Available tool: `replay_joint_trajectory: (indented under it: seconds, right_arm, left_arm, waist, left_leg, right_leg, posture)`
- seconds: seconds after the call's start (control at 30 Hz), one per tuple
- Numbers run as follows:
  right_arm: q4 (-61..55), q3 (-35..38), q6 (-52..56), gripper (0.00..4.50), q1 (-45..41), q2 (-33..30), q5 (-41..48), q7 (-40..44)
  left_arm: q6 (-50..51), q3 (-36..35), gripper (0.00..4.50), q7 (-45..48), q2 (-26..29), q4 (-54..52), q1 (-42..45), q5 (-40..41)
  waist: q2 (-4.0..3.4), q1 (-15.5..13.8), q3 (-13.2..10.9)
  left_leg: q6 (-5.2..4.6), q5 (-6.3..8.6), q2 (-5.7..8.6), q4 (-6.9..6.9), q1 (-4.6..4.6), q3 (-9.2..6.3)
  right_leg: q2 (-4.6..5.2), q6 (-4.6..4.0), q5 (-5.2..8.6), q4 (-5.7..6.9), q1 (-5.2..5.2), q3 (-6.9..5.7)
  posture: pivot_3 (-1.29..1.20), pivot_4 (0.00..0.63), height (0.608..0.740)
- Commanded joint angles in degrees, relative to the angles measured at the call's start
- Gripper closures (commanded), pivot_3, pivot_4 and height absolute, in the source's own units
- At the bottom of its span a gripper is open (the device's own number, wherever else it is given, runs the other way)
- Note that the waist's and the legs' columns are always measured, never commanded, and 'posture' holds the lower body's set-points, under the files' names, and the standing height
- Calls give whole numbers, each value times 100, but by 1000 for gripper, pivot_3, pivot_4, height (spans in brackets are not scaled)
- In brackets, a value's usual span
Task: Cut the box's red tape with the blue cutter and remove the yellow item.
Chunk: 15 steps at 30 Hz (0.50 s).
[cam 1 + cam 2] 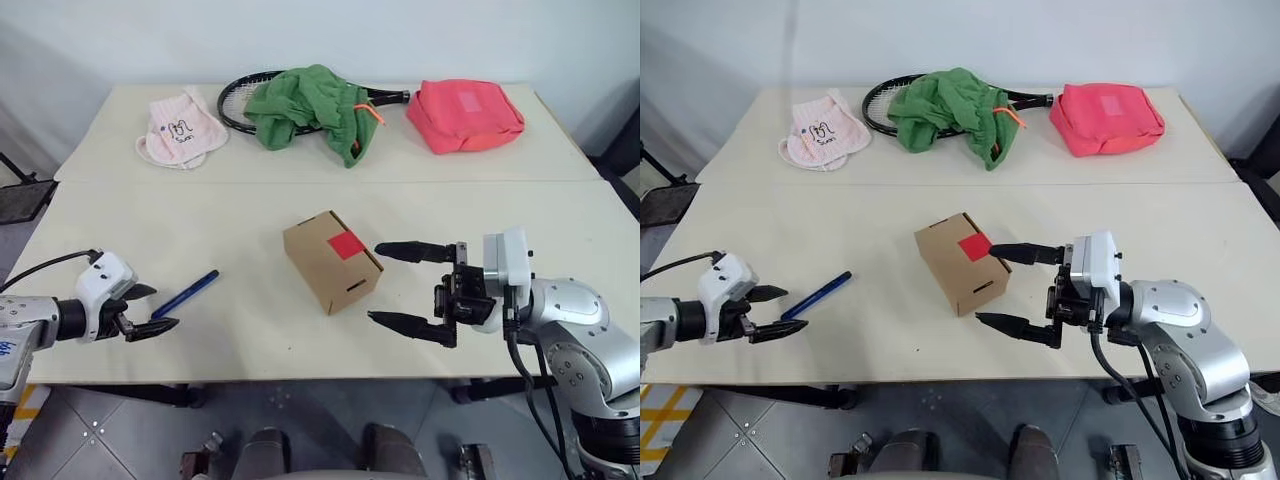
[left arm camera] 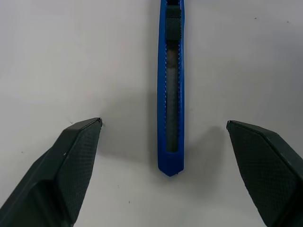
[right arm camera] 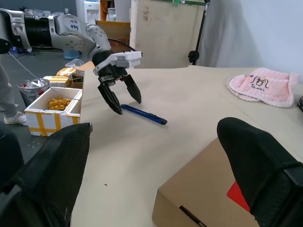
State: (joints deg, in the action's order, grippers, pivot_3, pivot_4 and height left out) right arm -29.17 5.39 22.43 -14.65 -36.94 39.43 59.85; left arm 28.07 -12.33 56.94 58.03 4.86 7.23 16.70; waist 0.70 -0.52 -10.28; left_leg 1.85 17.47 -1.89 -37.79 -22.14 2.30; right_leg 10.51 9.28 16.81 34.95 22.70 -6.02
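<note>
While the box (image 1: pixel 332 260) sat shut in the middle of the table (image 1: pixel 480 210), its red tape (image 1: pixel 346 245) was whole across the top seam, so nothing of the task looked done yet; the yellow item was presumably inside, unseen. That left the whole job: picking up the cutter, slicing the tape, opening the flaps and lifting the item out.

The right gripper (image 1: pixel 408 289) had its jaws spread wide and empty, level with the box, one finger reaching along the box's top edge near the tape and the other below its near corner, seemingly ready to steady it, though contact could not be told.

The blue cutter (image 1: pixel 186 293) lay flat on the table, well apart from the box. The left gripper (image 1: pixel 146 309) was fully open and held nothing, with the cutter's near end lying inside the gap between its jaws in the wrist view, neither finger touching it.

Farther off along the table's back edge lay a pink cloth (image 1: pixel 180 128), a green cloth (image 1: pixel 310 108) heaped over a racket (image 1: pixel 237 98), and a pink-red bag (image 1: pixel 464 114). None of these stood between either set of jaws and its target.
</note>
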Motion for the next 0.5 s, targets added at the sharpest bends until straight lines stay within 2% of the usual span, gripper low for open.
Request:
replay_joint_trajectory:
  seconds: [0.03,0.43,0.5]
  right_arm:
    - [-301,165,-89,0,34,-80,91,-101]
    - [-301,279,-105,0,159,-201,106,-247]
    - [-275,321,-100,0,227,-222,106,-267]
  left_arm:
    - [97,283,615,-81,-53,-18,-73,-204]
    - [-27,342,4060,267,-148,-229,-98,28]
    - [-2,317,4060,276,-196,-264,-31,82]
  waist:
    - [-3,-11,2]
    - [-10,-17,6]
    - [-10,-58,6]
  left_leg:
    - [0,0,0,-1,1,0]
    - [-2,2,0,-2,2,2]
    - [-3,3,0,-2,2,2]
  right_leg:
    - [0,0,0,2,0,0]
    - [0,0,0,1,0,2]
    - [0,0,0,0,-1,2]
  posture:
    - [0,150,740]
    - [0,150,740]
    - [0,150,740]
